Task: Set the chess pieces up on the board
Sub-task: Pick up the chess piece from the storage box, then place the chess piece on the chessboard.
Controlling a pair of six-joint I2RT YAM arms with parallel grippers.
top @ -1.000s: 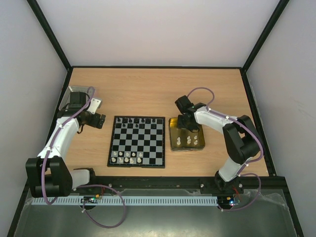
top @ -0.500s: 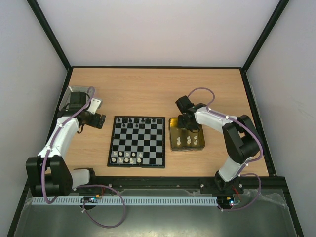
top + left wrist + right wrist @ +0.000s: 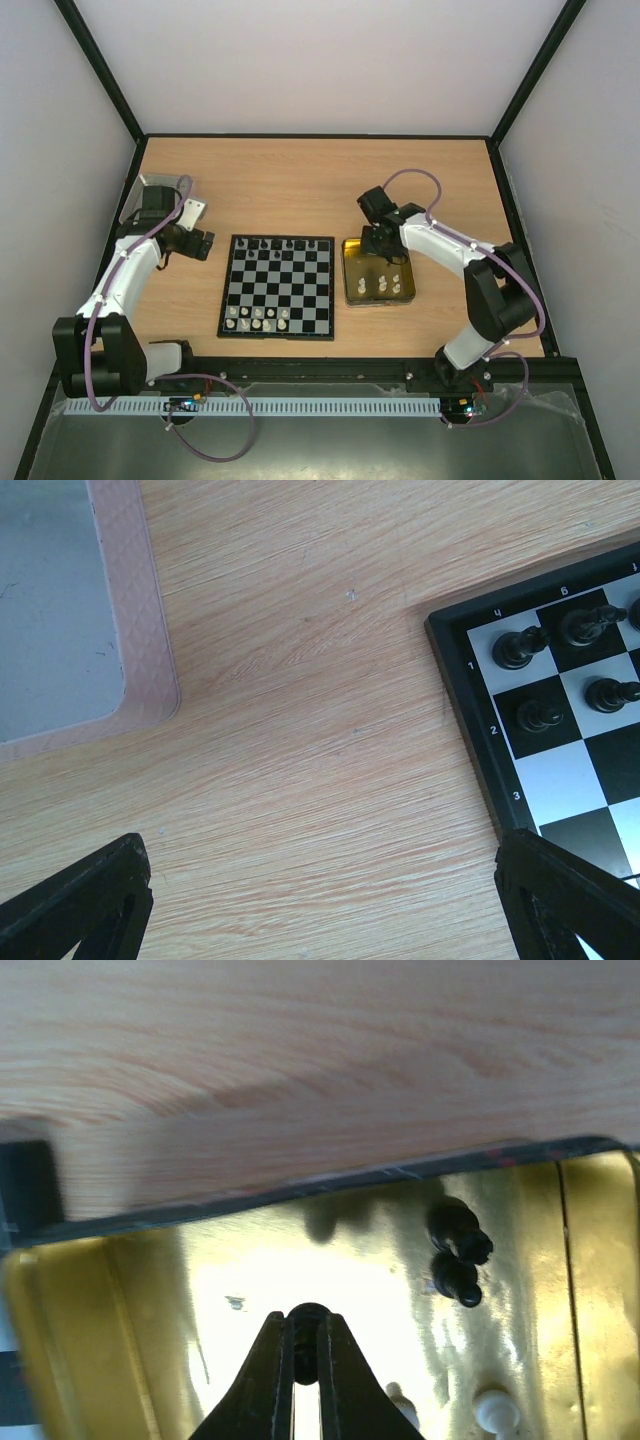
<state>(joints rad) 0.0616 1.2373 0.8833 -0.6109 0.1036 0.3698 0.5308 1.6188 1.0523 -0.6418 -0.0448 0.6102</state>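
The board (image 3: 300, 290) lies mid-table, with black pieces (image 3: 275, 244) along its far rows and white pieces (image 3: 258, 318) along its near rows. The gold tray (image 3: 350, 298) to its right holds white pieces (image 3: 378, 285). My right gripper (image 3: 381, 241) hangs over the tray's far end. In the right wrist view it (image 3: 305, 1345) is shut on a black piece (image 3: 306, 1328) above the tray floor (image 3: 250, 1270), with two loose black pieces (image 3: 458, 1250) to the right. My left gripper (image 3: 205, 243) is open and empty (image 3: 325, 910) beside the board's far left corner (image 3: 470, 710).
A silver-grey tin lid (image 3: 160, 190) lies at the far left and also shows in the left wrist view (image 3: 60, 610). A black piece stands on the board's far left corner square. White pieces (image 3: 495, 1410) stand in the tray near my right fingers.
My right arm has shifted, its gripper moving a little toward the tray's far end and its elbow swinging right. The left arm has not moved.
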